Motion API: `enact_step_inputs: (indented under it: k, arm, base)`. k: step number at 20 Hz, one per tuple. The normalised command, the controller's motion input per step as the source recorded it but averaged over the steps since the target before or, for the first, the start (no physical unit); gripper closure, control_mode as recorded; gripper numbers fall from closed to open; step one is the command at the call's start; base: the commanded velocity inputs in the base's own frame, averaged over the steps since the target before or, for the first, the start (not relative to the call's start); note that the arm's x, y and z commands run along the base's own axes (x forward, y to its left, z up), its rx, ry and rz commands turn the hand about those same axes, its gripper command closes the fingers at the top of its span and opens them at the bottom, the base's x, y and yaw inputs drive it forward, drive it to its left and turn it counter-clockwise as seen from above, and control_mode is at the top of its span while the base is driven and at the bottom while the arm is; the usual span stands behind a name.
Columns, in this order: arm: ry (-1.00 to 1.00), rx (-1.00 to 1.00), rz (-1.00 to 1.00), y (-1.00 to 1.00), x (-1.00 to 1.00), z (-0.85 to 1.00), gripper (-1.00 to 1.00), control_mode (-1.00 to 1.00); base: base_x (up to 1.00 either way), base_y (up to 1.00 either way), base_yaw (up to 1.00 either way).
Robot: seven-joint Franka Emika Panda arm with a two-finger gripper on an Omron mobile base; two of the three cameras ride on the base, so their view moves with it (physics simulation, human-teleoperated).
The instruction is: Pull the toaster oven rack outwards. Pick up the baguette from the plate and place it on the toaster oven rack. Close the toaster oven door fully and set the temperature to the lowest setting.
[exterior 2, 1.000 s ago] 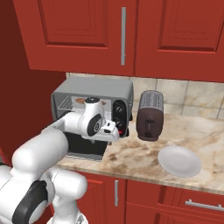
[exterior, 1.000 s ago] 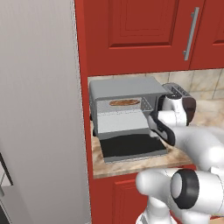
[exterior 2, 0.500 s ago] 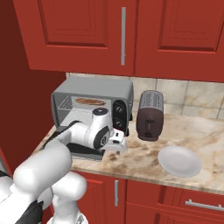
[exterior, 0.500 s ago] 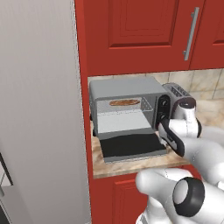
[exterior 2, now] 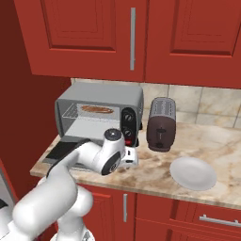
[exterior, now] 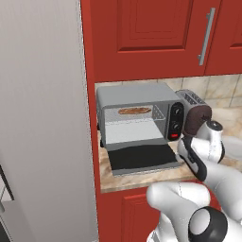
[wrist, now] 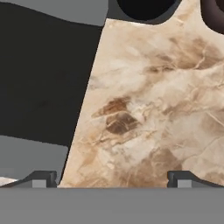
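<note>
The toaster oven (exterior: 137,116) is seen on the marble worktop (exterior 2: 197,141) with its door (exterior: 142,157) dropped flat. The baguette (exterior 2: 97,109) lies on the rack (exterior: 137,113) inside the cavity. The claw (wrist: 111,177) is held low over the worktop beside the door's edge, spread wide and gripping nothing. A white plate (exterior 2: 193,173) sits near the slot toaster (exterior 2: 161,124).

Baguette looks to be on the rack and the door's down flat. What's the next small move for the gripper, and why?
Probably swing the gripper left and under the front edge of the toaster oven door to lift it. The baguette already lies on the toaster oven rack, the plate is bare, and the fingers are open over the counter beside the door.
</note>
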Motion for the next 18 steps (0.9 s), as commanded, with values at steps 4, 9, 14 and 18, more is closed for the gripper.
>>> enact_step_inputs:
  k: [4, 9, 14, 18]
  arm:
    - [-0.07, 0.12, 0.25, 0.00, -0.18, 0.01, -1.00, -1.00]
    - [0.00, 0.01, 0.13, -0.04, -0.01, -0.03, -1.00, -1.00]
    - [-0.02, 0.03, 0.13, 0.00, 0.00, -0.15, -1.00, -1.00]
    - [-0.06, 0.04, 0.23, 0.01, 0.00, -0.13, -1.00, -1.00]
  base:
    - [0.00, 0.00, 0.00]
    - [0.00, 0.00, 0.00]
    - [0.00, 0.00, 0.00]
    - [0.00, 0.00, 0.00]
